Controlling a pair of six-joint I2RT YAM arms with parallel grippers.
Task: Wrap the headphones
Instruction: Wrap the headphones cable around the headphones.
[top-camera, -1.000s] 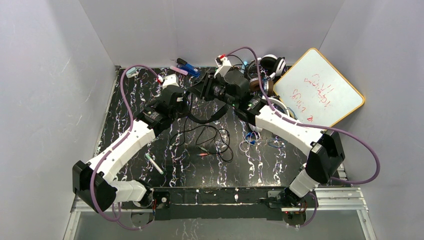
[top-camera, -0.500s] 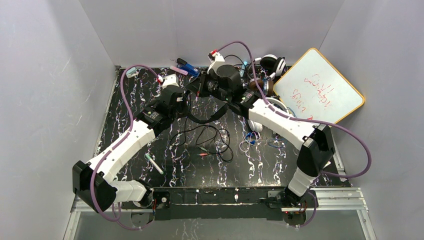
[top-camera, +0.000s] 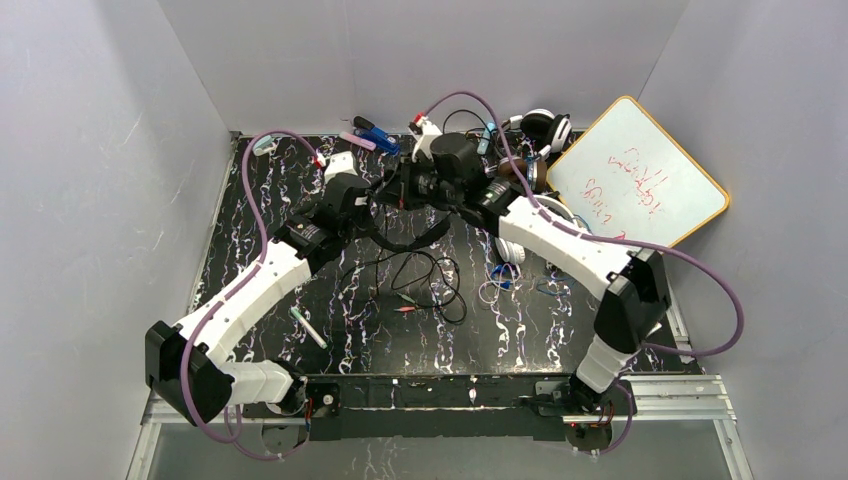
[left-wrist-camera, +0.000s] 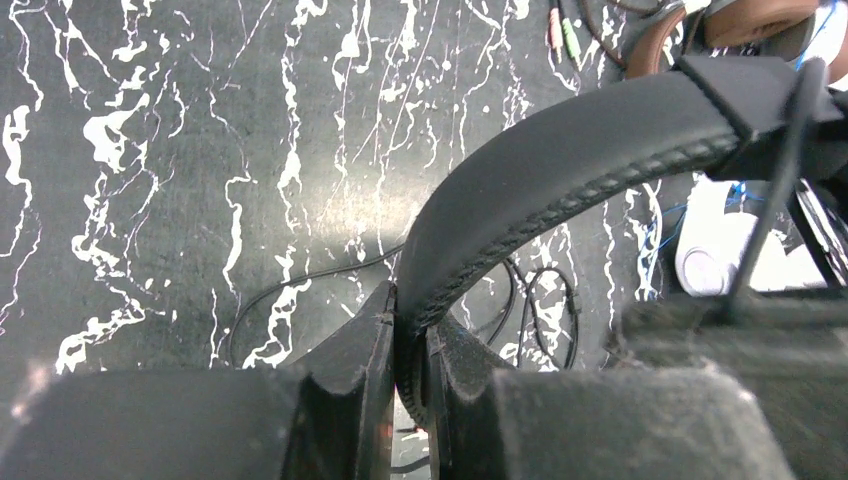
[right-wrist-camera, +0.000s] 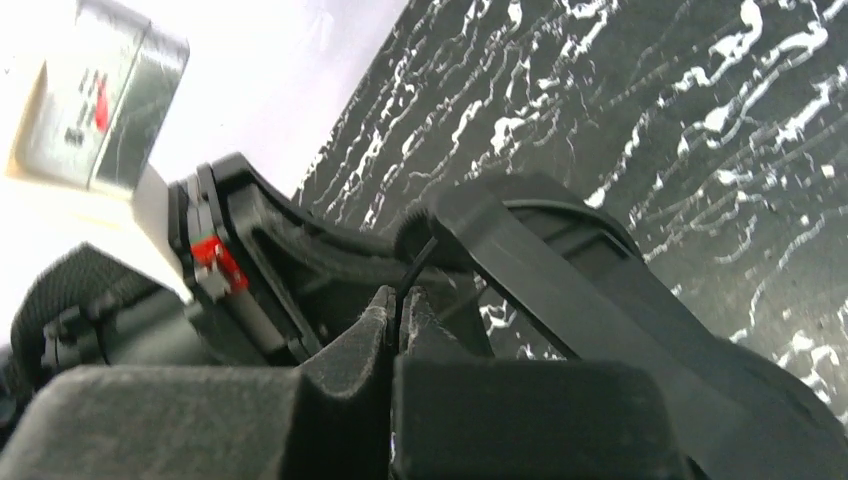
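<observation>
Black headphones (top-camera: 405, 243) hang above the far middle of the worktop (top-camera: 560, 340), between my two hands. Left hand (left-wrist-camera: 410, 335): closed on the padded headband (left-wrist-camera: 560, 175). Only the left wrist view shows this plainly. Right hand (right-wrist-camera: 398, 305): fingers pinched shut on a thin black cord (right-wrist-camera: 418, 258). I cannot trace where the cord runs, since dark plastic fills that frame. From above, both hands sit under their own wrists, so I cannot read either grip there, and the ear cups merge with the black arm parts. Loose cords (top-camera: 430, 285) loop on the worktop below. White headphones (top-camera: 510, 252) lie half under the right arm. Brown headphones (top-camera: 530, 172) sit behind it, near a whiteboard (top-camera: 640, 185) leaning in the far right corner. Markers (top-camera: 372, 135) lie at the far edge, and a pen (top-camera: 308, 327) lies by the left arm.
</observation>
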